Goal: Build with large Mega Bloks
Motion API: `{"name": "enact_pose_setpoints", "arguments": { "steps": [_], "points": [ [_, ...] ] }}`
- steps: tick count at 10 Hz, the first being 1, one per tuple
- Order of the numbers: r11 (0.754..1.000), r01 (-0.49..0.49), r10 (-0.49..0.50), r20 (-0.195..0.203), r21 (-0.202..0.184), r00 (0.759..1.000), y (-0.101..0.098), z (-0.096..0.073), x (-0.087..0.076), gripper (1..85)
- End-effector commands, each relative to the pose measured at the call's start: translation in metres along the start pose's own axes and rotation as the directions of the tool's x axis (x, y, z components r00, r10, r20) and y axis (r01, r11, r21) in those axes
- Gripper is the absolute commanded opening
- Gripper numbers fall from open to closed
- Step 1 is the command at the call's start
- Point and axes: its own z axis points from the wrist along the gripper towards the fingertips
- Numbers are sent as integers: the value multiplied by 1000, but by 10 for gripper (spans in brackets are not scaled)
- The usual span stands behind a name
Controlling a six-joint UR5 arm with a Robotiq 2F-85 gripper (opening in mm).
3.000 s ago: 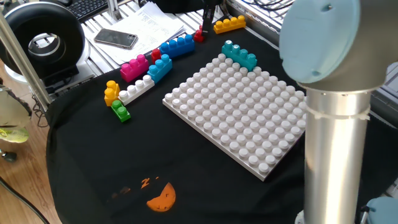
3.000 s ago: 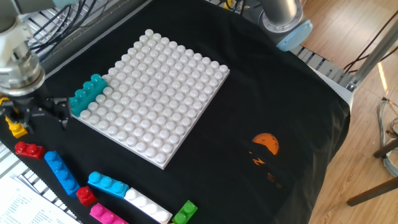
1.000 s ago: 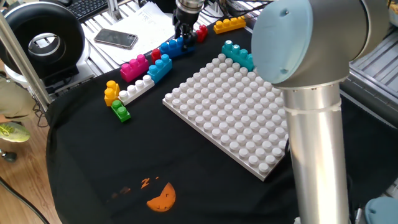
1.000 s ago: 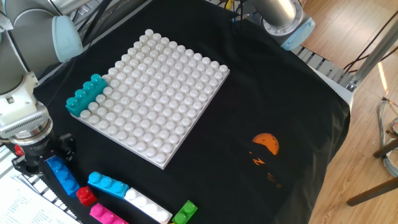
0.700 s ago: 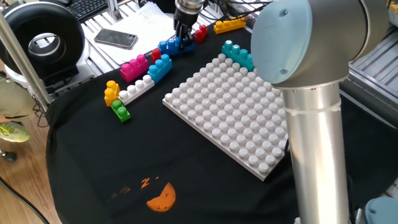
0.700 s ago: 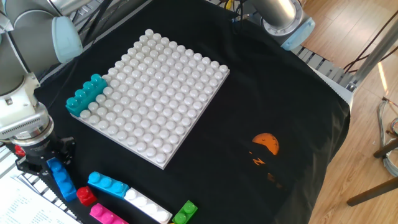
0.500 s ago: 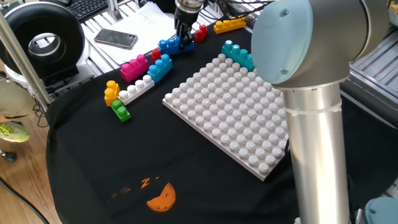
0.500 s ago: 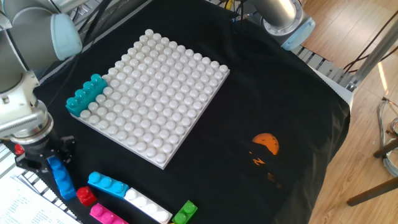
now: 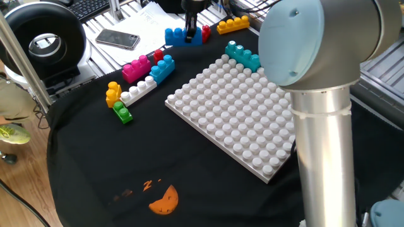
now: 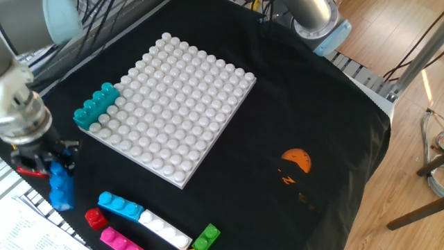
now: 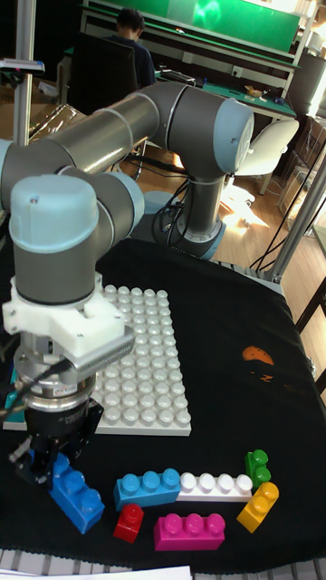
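Observation:
My gripper (image 9: 189,34) is shut on a long blue Mega Blok (image 9: 177,36) and holds it above the far edge of the black cloth. The same blue Blok (image 10: 61,187) hangs tilted below the gripper (image 10: 54,169) in the other fixed view. A teal Blok (image 9: 243,55) sits on the far corner of the white baseplate (image 9: 240,116). Loose on the cloth lie pink (image 9: 135,68), light blue (image 9: 163,69), white (image 9: 139,90), orange (image 9: 112,93), green (image 9: 122,113) and small red (image 9: 158,55) Bloks. A yellow Blok (image 9: 232,24) and a red one (image 9: 205,33) lie behind the gripper.
The arm's grey column (image 9: 325,145) fills the near right of one fixed view. A phone (image 9: 117,39) and papers lie on the slatted surface beyond the cloth. An orange print (image 9: 164,200) marks the cloth's near part. A black round device (image 9: 41,38) stands far left.
The gripper came over the blue Blok, shut on it and has now risen, lifting it off the cloth. The other Bloks have not moved.

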Motion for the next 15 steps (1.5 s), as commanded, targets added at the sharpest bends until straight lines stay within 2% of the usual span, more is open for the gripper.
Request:
{"name": "enact_pose_setpoints", "arguments": {
  "steps": [1,2,3,6,8,9,10,13,15],
  "points": [
    [965,-262,262,-16,0,965,7,-27,13,17],
    [942,-335,335,-32,8,942,10,-32,22,13],
    [929,-369,369,-36,17,929,13,-36,29,13],
    [876,-475,481,-59,86,875,9,-46,57,13],
    [849,-523,528,-50,76,848,15,-42,66,13],
    [829,-555,558,-41,66,829,22,-38,68,13],
    [800,-598,600,-33,52,800,33,-34,67,13],
    [771,-633,636,-22,70,772,45,-27,75,10],
    [766,-637,642,-45,83,765,51,-27,80,10]
  ]
}}
